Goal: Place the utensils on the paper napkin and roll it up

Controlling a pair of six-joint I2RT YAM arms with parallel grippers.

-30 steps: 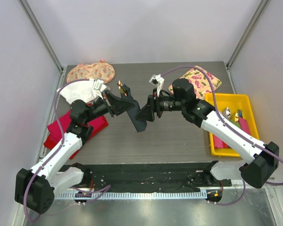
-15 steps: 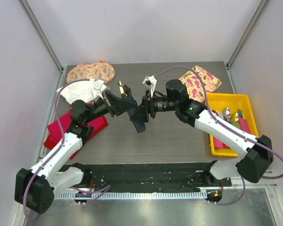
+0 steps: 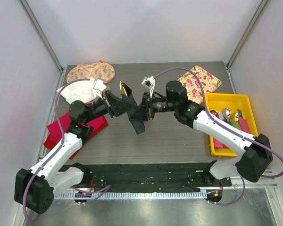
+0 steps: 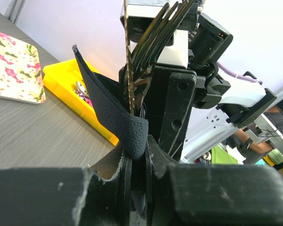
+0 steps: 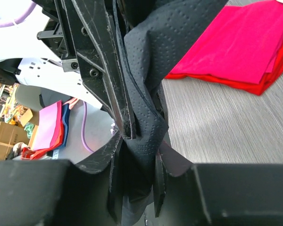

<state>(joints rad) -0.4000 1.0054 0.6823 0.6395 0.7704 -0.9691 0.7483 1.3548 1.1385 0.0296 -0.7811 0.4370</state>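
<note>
Right claw [image 3: 144,108] has closed around paper napkin [image 3: 138,125].

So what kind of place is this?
Probably a robot test booth, not a kitchen: a left arm and a right arm at a gray table, plain white walls around it, and a yellow tray of cutlery.

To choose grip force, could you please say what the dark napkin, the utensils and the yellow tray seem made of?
The napkin looks like matte paper, judging by its embossed dots and limp folds. The utensils are probably metal with a shiny gold-tan finish; the thin tines glint. The tray is likely moulded plastic, smooth and uniformly yellow.
</note>
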